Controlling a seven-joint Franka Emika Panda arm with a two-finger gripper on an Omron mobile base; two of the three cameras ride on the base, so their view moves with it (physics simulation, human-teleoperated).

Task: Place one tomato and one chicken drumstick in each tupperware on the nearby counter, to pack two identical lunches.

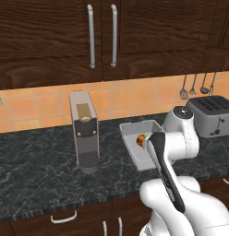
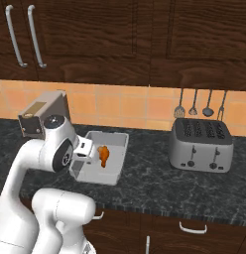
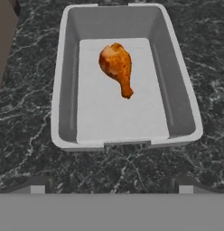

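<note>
One light-grey tupperware (image 3: 64, 90) sat on the black marbled counter (image 3: 28, 113), long axis running front to back, short end near the front edge. One browned drumstick (image 3: 117, 66) lay flat on its floor toward the back, bone end pointing forward.

Two base cams sit behind the arm, L & R, facing fwd/down; both share the shallow light-grey rectangular tray (image 1: 135, 138) at 12 o'clock. Hand cam looks down, close, over same tray (image 3: 59, 103) on black marbled stone table (image 3: 23, 113).
</note>
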